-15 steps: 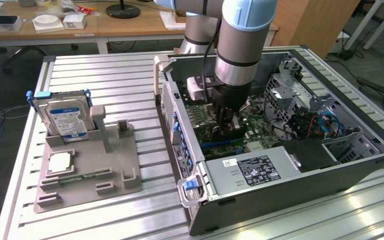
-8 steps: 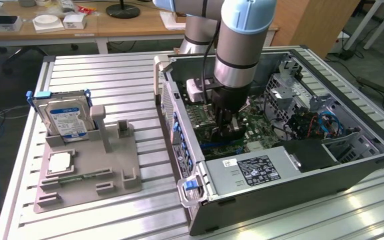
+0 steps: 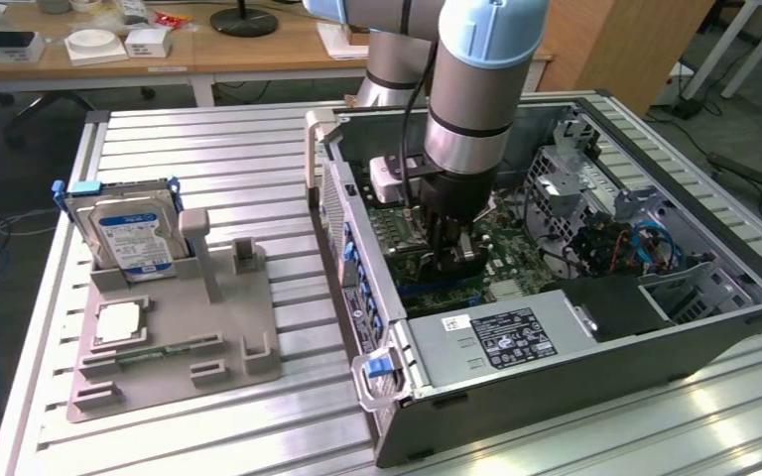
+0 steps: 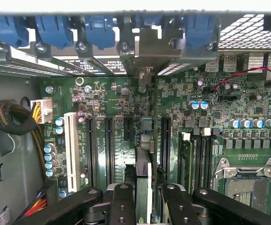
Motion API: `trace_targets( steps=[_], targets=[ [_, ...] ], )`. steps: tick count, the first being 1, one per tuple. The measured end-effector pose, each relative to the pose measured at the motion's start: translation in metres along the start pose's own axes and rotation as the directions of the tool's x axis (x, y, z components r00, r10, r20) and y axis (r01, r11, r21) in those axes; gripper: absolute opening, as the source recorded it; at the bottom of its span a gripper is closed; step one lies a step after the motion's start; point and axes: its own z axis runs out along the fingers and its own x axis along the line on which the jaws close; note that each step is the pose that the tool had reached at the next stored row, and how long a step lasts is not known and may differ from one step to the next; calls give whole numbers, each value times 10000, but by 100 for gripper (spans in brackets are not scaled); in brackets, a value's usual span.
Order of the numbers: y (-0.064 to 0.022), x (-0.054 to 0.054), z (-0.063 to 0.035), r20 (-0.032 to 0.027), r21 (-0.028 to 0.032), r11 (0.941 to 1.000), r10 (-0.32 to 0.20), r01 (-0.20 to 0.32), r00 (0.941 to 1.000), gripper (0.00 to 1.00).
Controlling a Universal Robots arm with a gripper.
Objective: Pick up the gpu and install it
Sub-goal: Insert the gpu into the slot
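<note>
The gpu (image 4: 143,176) shows edge-on in the wrist view as a thin dark card running from between my fingers toward the case's rear wall, where its silver bracket (image 4: 147,54) meets the blue slot latches. My gripper (image 4: 144,206) is shut on the gpu, one black finger on each face. The card stands upright over the motherboard (image 4: 112,93), between two long black expansion slots; whether it sits in a slot I cannot tell. In the exterior view my gripper (image 3: 454,256) reaches down into the open computer case (image 3: 514,377), low over the board.
A grey fixture (image 3: 222,342) at the exterior view's left holds an upright silver hard drive (image 3: 130,233), a processor chip (image 3: 116,322) and a green memory stick (image 3: 159,349). Inside the case are the drive cage (image 3: 579,178), cables (image 3: 619,248), power supply (image 3: 507,337) and an empty CPU socket (image 4: 245,183).
</note>
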Motion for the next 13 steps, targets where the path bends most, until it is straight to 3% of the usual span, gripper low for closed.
trace_targets(
  steps=[13],
  targets=[
    [2,0,-23,2,1,10000,0,0,10000,26]
  ],
)
